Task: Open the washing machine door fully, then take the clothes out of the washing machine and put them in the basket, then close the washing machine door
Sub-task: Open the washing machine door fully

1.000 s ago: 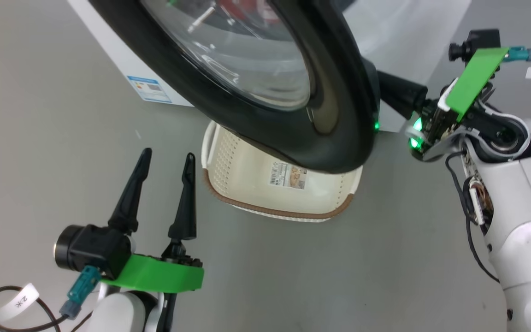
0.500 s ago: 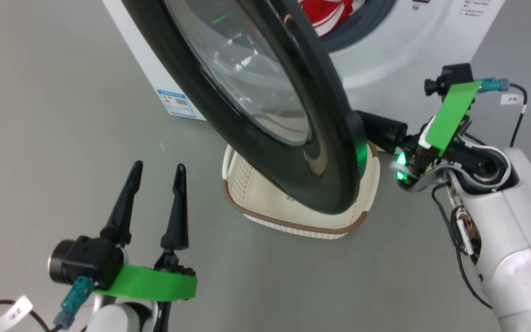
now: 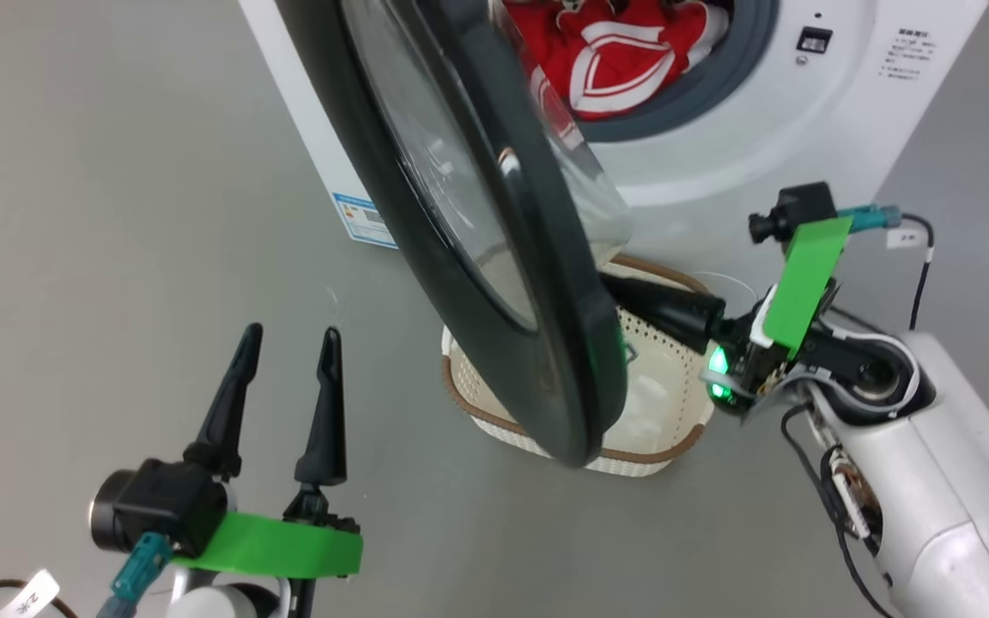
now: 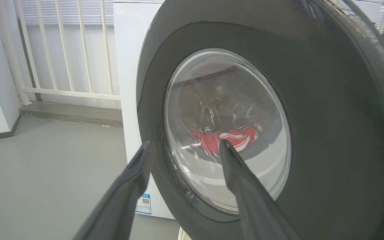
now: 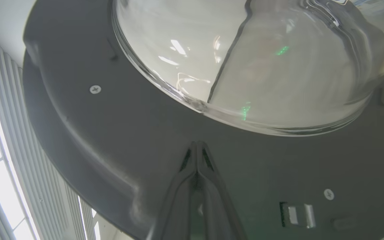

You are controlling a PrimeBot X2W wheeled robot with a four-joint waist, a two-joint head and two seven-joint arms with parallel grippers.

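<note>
The washing machine door [image 3: 469, 223] stands partway open from the washing machine [image 3: 803, 112], nearly edge-on in the head view, its glass bowl bulging toward the drum; the drum mouth behind it is uncovered. The clothes [image 3: 615, 60] lie inside the drum at its mouth, red with a white shield outline uppermost; the left wrist view shows them through the door's glass. The basket [image 3: 658, 378] sits on the grey floor [image 3: 117, 215] just in front of the machine, right under the door's lower rim, which hides part of it.

The right gripper [image 5: 197, 144] has its 2 fingers pressed together with nothing between them; the joined tips meet the dark inner face of the door just below the glass bowl (contact looks likely, though I cannot be sure of it); in the head view those fingers reach across above the basket and pass behind the door's rim. The left gripper [image 3: 288, 335] hangs at the lower left over bare floor, apart from the door; its 2 fingers are spread wide, holding nothing, and point toward the door's outer face.

A small blue-white label [image 3: 366, 219] sits at a lower corner of the machine; a white railing [image 4: 62, 50] stands beyond it.
</note>
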